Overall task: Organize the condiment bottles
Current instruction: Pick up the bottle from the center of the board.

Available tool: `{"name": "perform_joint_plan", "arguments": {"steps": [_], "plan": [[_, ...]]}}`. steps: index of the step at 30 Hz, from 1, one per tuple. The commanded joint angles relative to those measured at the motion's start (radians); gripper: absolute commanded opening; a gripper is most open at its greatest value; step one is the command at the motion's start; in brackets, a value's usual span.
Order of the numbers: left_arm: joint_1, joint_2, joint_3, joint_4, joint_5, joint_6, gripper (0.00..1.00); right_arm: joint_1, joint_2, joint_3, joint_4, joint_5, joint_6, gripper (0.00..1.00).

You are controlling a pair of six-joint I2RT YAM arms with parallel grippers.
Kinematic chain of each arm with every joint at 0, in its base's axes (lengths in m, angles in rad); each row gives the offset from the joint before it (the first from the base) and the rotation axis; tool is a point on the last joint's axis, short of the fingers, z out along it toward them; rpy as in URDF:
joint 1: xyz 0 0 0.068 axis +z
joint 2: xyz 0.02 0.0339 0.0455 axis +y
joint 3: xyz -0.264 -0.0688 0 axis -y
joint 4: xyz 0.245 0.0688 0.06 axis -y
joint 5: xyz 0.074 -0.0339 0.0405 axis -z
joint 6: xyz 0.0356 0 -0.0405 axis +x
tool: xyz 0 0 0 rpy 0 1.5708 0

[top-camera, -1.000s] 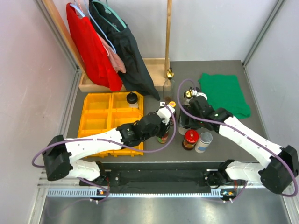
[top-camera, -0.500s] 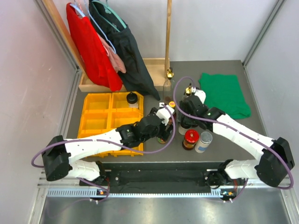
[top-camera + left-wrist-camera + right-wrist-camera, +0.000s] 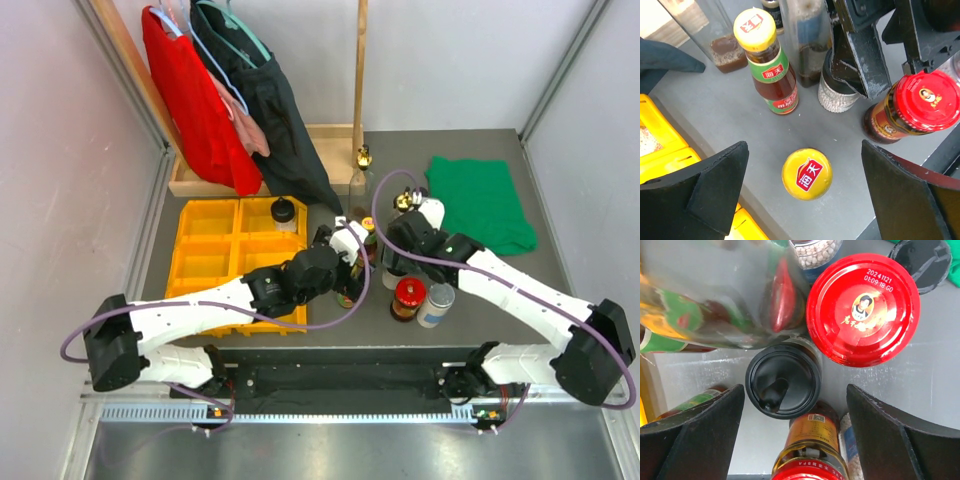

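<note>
1. The left gripper [image 3: 804, 145] has its fingers spread wide. A yellow-capped bottle [image 3: 807, 174] stands upright on the table [image 3: 730, 115] midway between them, and neither pad touches it.
2. Past those fingertips a second yellow-capped bottle [image 3: 771, 70] stands upright, apart from the first. The yellow tray [image 3: 665, 165] lies just outside one finger.
3. The right gripper [image 3: 795, 387] also has its fingers apart, straddling a black-capped jar [image 3: 784, 385] seen cap-on. One finger looks close to the cap's edge and the other shows a clear gap, so nothing is pinched.
4. That jar is hemmed in. A red-lidded jar [image 3: 862, 307] sits just past the fingertips, its rim close to the black cap in this view. A blurred clear bottle [image 3: 715, 305] stands beyond the other fingertip.
5. Judging by the layout, the sorting is only partly done. Most bottles are bunched between the two grippers, and the overhead view shows only a lone jar [image 3: 284, 210] in a back tray compartment. The right gripper seems poised to take the black-capped jar. Whether the left one is about to grasp its bottle cannot be told.
6. The next move probably calls for the right fingers to close squarely on the jar. It would then have to rise straight up, since any sideways drift could knock the neighbours or the nearby left fingers.
</note>
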Motion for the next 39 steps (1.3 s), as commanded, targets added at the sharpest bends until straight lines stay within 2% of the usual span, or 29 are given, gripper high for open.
{"name": "perform_joint_plan", "arguments": {"steps": [1,13,25,36,39], "plan": [[-0.004,-0.046,0.003,0.058,-0.008,-0.011,0.99,0.028,-0.037,-0.007,-0.008,0.026,0.004,0.82],[-0.004,-0.081,-0.005,0.051,-0.042,-0.021,0.99,0.065,-0.065,-0.084,0.100,0.029,0.001,0.84],[-0.004,-0.092,-0.010,0.054,-0.057,-0.027,0.99,0.157,-0.019,-0.146,0.256,0.204,0.016,0.80],[-0.004,-0.098,-0.019,0.052,-0.070,-0.027,0.99,0.160,0.032,-0.133,0.213,0.290,0.093,0.66],[-0.004,-0.097,-0.017,0.051,-0.071,-0.024,0.99,0.160,0.033,-0.132,0.213,0.290,0.093,0.57]]}}
